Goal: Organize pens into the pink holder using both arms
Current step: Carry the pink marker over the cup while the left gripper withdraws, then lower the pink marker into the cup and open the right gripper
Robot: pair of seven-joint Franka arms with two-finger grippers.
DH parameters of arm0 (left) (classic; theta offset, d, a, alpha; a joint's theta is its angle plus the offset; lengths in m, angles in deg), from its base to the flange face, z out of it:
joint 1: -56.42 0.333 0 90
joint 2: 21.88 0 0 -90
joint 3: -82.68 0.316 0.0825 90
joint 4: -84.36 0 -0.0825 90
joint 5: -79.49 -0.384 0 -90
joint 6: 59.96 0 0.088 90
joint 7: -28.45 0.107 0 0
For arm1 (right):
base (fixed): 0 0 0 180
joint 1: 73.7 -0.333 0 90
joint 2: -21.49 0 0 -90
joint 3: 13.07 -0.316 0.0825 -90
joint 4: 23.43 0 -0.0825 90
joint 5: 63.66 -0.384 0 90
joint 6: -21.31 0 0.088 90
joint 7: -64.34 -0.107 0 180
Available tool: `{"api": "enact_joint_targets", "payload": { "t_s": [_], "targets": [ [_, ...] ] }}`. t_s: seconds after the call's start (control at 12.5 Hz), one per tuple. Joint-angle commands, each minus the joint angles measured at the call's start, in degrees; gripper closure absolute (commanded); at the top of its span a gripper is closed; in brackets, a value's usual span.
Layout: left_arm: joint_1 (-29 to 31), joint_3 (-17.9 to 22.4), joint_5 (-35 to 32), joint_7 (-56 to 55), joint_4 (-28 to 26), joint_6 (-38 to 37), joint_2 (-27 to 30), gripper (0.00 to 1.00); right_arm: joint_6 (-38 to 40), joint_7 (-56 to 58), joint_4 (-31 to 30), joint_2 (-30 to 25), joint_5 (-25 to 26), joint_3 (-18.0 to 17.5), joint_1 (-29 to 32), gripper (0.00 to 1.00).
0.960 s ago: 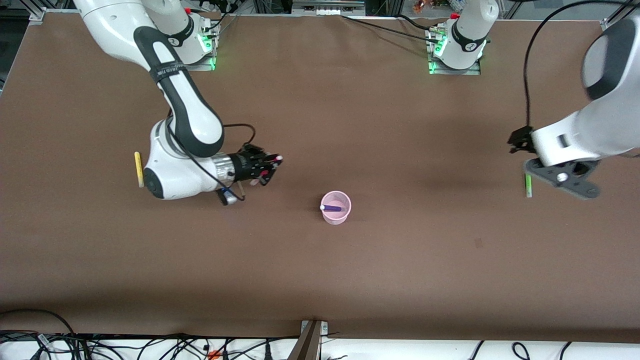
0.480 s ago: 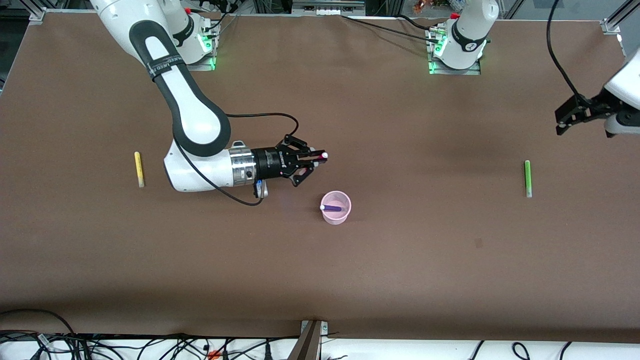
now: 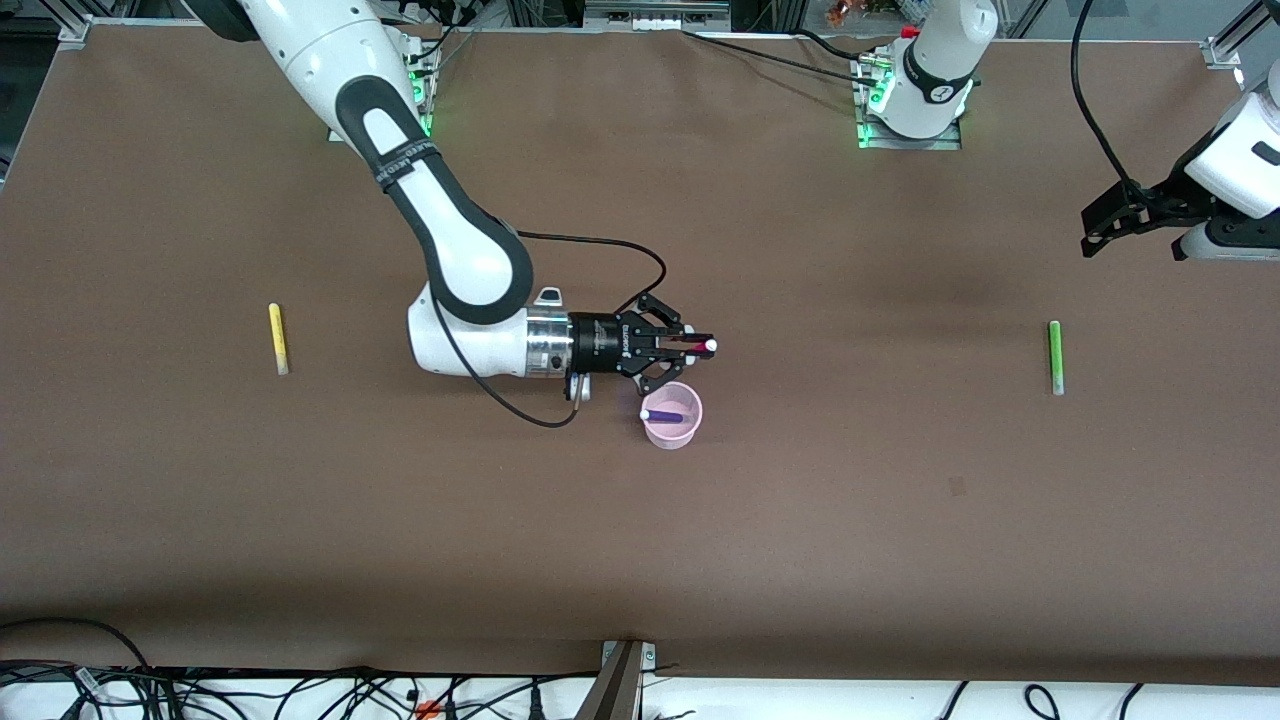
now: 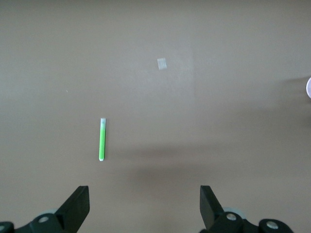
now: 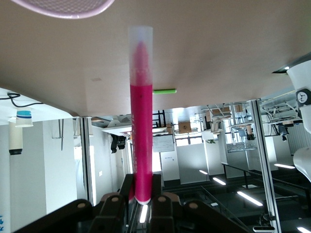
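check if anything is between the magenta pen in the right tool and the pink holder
Nothing visible blocks it. The right tool holds the magenta pen just beside the pink holder, whose mouth is open apart from the purple pen inside.

Bare table (image 3: 860, 480) around pink holder (image 3: 672, 428)

Both arms are glossy white, rounded shells. The right arm (image 3: 440, 200) wears a broad black band with small white lettering, then a silver ring ahead of its black skeletal two-finger tool (image 3: 690, 349). A thin black cable (image 3: 590, 245) loops beside it. The left arm (image 3: 1235, 165) carries a matching black tool (image 3: 1115, 215) and cable. Green lights glow at both grey bases (image 3: 905, 125).
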Motion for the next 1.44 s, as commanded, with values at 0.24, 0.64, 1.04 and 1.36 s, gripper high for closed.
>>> {"api": "enact_joint_targets", "payload": {
  "t_s": [0.24, 0.64, 1.04, 1.36],
  "targets": [
    [-0.7, -0.8, 0.6, -0.2, 4.5, -2.8, -3.0, 0.0, -3.0, 0.1, 11.7, 8.2, -0.5, 0.2, -1.2, 1.0],
    [-0.6, -1.2, 0.6, 0.2, 4.5, -2.9, -3.0, 0.0, -3.0, 2.9, 13.5, 9.8, -0.2, 1.3, -1.1, 1.0],
    [-0.3, -1.6, 0.6, 0.3, 4.4, -3.1, -3.0, 0.0, -3.8, 7.3, 13.4, 12.8, -0.3, 1.3, -1.6, 1.0],
    [-0.5, -1.6, 0.6, 0.2, 4.4, -3.5, -3.0, 0.0, -4.0, 8.2, 13.5, 13.3, -0.3, 1.3, -1.7, 0.98]
  ]
}}
